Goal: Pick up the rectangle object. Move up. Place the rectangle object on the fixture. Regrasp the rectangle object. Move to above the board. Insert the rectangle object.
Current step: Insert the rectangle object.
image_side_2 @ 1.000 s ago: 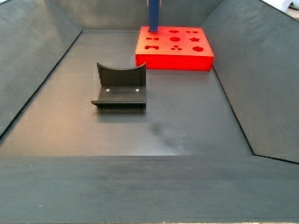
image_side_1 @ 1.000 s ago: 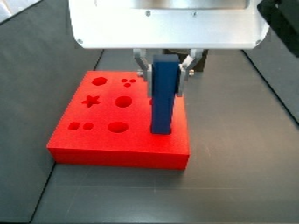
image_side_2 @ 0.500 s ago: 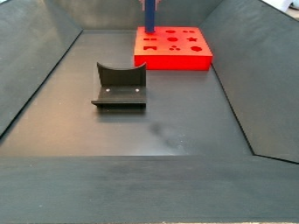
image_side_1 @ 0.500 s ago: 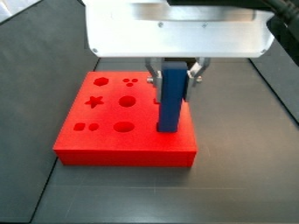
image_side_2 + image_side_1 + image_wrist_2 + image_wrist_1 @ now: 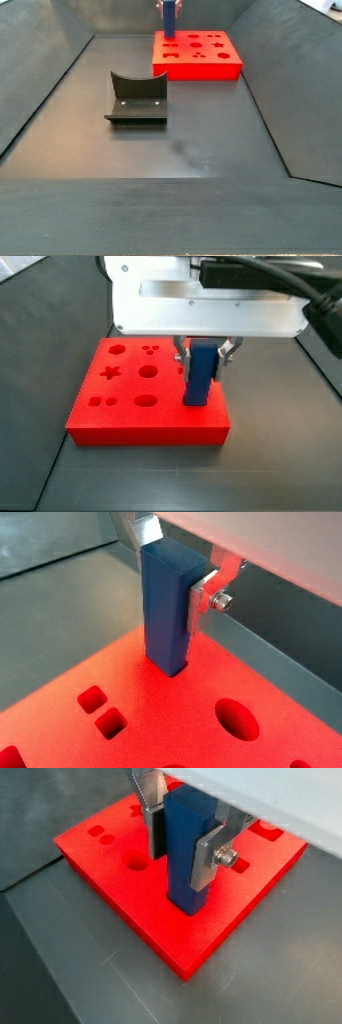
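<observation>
Both wrist views look steeply down past the gripper (image 5: 183, 840) at the board (image 5: 234, 918), very near. A side view sits close above the board (image 5: 114, 421); another looks along the whole surface (image 5: 174, 140) from far off (fixture (image 5: 135, 98) in front), and all four views share the board.

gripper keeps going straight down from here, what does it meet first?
Probably the red board: the gripper points down, shut on the upright blue bar, whose lower end is already inside the board's hole. Insertion depth is unclear.
</observation>
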Robot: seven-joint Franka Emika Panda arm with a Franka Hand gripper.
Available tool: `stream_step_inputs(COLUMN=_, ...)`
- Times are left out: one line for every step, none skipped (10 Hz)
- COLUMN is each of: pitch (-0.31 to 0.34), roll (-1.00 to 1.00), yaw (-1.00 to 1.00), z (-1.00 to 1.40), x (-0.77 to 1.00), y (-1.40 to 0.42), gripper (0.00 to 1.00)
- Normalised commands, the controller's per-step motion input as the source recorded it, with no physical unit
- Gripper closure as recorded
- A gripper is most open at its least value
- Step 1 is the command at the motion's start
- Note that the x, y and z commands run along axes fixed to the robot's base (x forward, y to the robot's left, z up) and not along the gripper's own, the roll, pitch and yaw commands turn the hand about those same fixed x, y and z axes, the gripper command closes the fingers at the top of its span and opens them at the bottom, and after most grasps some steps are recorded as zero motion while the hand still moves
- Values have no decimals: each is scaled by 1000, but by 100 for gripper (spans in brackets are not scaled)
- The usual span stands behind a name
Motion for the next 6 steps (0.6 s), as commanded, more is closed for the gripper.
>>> stream_step_inputs(pitch=0, roll=89, yaw=0, z=-226, x=66, y=0, gripper=100)
stream_step_inputs(pitch=0, roll=64, yaw=0, z=-171, x=97, y=0, gripper=100)
stream_step_inputs(pitch=0, roll=6, yaw=-11, z=0, x=60, y=0, gripper=100)
stream_step_inputs(pitch=-9, roll=0, yaw=0, z=0, x=0, y=0, gripper=100)
stream_step_inputs(pitch=0, roll=4, yaw=0, z=0, x=0, y=0, gripper=100)
stream_step_inputs(pitch=0, roll=0, yaw=0, z=0, x=0, y=0, gripper=100)
